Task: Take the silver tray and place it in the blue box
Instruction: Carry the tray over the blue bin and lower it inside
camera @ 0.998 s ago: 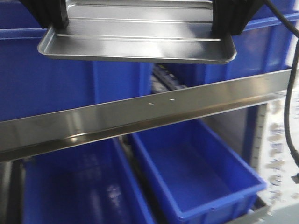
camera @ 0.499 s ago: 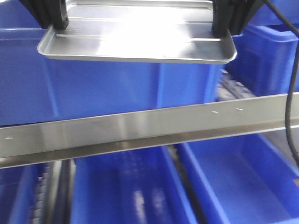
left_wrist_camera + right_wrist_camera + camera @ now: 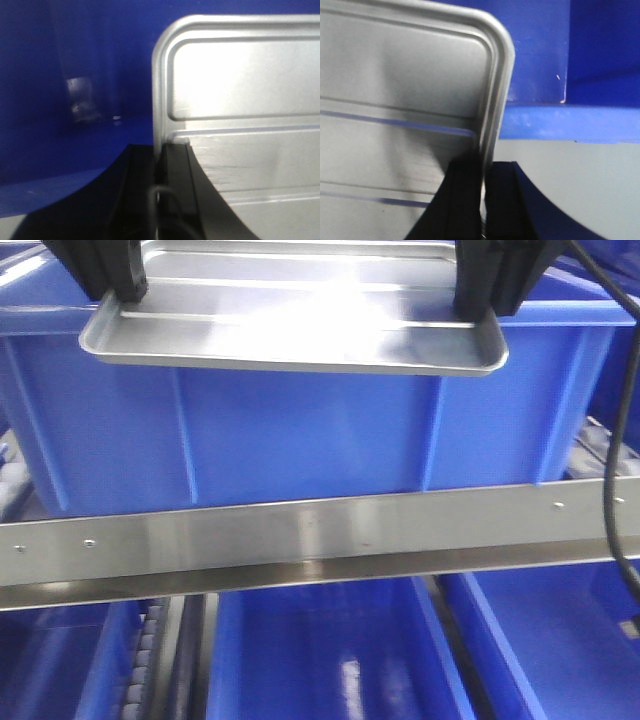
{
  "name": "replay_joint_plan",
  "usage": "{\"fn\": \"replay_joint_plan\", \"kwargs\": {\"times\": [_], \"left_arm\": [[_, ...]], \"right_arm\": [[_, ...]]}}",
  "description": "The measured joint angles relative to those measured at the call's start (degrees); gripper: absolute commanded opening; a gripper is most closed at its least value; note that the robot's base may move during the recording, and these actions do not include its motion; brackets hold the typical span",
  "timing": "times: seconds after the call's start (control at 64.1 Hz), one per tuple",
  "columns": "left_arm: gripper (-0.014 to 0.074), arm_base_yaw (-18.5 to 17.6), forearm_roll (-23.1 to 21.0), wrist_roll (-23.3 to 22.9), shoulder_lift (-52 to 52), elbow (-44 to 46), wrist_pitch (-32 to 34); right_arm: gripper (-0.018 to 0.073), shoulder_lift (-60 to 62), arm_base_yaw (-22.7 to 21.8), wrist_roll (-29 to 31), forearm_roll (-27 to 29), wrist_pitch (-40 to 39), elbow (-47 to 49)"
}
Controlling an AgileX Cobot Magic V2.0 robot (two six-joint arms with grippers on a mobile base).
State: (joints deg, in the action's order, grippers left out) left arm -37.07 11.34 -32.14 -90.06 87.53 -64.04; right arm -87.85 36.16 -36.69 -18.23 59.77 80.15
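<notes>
The silver tray (image 3: 290,330) hangs level at the top of the front view, held at both short ends. My left gripper (image 3: 108,285) is shut on its left rim, and my right gripper (image 3: 488,288) is shut on its right rim. In the left wrist view the black fingers (image 3: 176,170) pinch the rim of the tray (image 3: 240,100). In the right wrist view the fingers (image 3: 470,200) clamp the edge of the tray (image 3: 400,100). The blue box (image 3: 300,440), with vertical ribs on its wall, stands on the shelf right behind and below the tray. Its rim shows in the right wrist view (image 3: 570,122).
A steel shelf rail (image 3: 320,535) crosses the front view below the box. More blue bins (image 3: 310,660) sit on the lower shelf, with another (image 3: 560,640) at the right. A black cable (image 3: 610,440) hangs at the right edge.
The view has shifted sideways along the shelf: bins and rail slid right, and one large ribbed blue box now sits centred behind the tray. Both grippers still hold the tray the same way.
</notes>
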Motion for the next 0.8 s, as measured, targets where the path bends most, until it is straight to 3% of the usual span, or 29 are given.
{"fn": "replay_joint_plan", "kwargs": {"times": [0.795], "left_arm": [[-0.0097,0.0,-0.2,-0.1,0.1,0.2,-0.3]], "right_arm": [[0.0056,0.0,0.0,0.0,0.0,0.3,0.1]]}}
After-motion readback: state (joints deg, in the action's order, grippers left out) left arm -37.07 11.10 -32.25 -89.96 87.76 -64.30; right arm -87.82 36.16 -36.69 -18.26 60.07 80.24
